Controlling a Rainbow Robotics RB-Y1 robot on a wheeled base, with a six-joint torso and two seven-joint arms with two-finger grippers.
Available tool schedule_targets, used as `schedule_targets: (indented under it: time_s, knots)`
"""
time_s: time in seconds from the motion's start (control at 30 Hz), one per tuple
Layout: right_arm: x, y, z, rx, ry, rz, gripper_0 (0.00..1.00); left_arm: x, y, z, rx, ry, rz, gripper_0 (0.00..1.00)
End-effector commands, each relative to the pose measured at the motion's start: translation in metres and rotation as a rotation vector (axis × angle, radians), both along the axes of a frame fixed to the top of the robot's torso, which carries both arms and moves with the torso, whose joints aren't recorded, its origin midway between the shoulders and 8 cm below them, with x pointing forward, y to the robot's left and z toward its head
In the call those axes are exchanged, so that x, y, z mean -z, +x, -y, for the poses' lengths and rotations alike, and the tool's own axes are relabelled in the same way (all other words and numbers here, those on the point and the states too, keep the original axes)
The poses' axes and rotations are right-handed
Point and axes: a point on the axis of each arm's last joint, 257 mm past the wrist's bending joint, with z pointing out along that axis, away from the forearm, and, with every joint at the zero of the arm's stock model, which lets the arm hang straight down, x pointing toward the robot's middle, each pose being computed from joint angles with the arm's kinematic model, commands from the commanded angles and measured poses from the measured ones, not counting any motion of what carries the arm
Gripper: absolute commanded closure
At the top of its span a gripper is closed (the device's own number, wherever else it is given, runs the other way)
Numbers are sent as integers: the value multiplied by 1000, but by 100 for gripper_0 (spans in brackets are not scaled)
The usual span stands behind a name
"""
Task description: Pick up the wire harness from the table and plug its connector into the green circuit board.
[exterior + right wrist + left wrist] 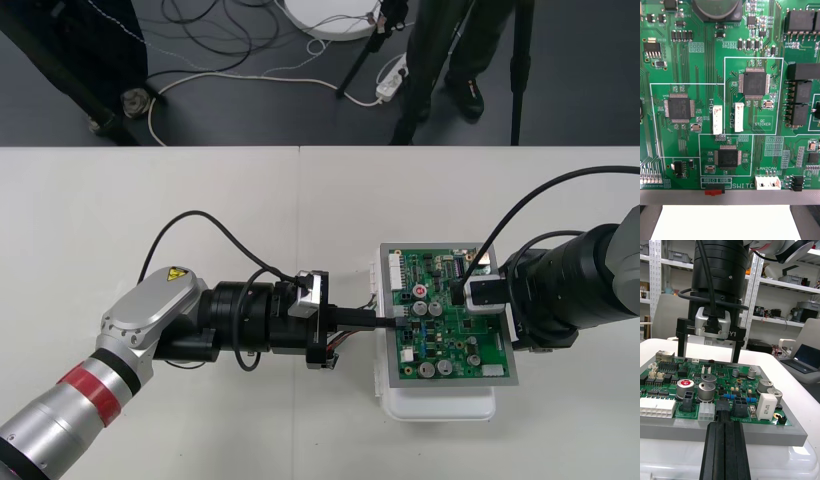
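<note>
Step in hand, as judged: seating the plug in the board. Insertion is not confirmed.

The left gripper is reached in from 9 o'clock, level with the board's top. Its fingers are clenched together on a small black plug. The plug is held at the 9 o'clock edge of the green board, just beside a black socket and a white socket. Whether it is seated cannot be told. The rest of the harness is seen as a bit of red wire under the gripper body.

The right gripper is brought in from 3 o'clock and stood over the board's 3 o'clock edge. Its fingers are spread wide with nothing between them. Contact with the board is not certain. The board is carried on a white base.

Notes for doing the step well (judgement):
- The plug is to be squared to its socket before any force is applied, since the neighbouring sockets are close.
- The push is best made straight down into the board, and slow.
- The grip is to be kept firm so the plug is not twisted.
- The board is best braced at its 3 o'clock edge by the right gripper, so the base is not slid.
- Release is to be made only once the plug is seen flush.
</note>
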Motion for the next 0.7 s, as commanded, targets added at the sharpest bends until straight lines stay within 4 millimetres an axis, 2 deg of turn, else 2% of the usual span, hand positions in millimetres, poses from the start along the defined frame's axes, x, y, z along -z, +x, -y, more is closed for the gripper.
schedule_targets:
  time_s: [0.03,0.7]
  knots:
    - [-2,-8,-23,-28,56,-8,0,-35,-4,36,39,-65,29,100]
    - [-2,-9,-24,-28,59,-12,0,-36,-4,42,44,-61,95,100]
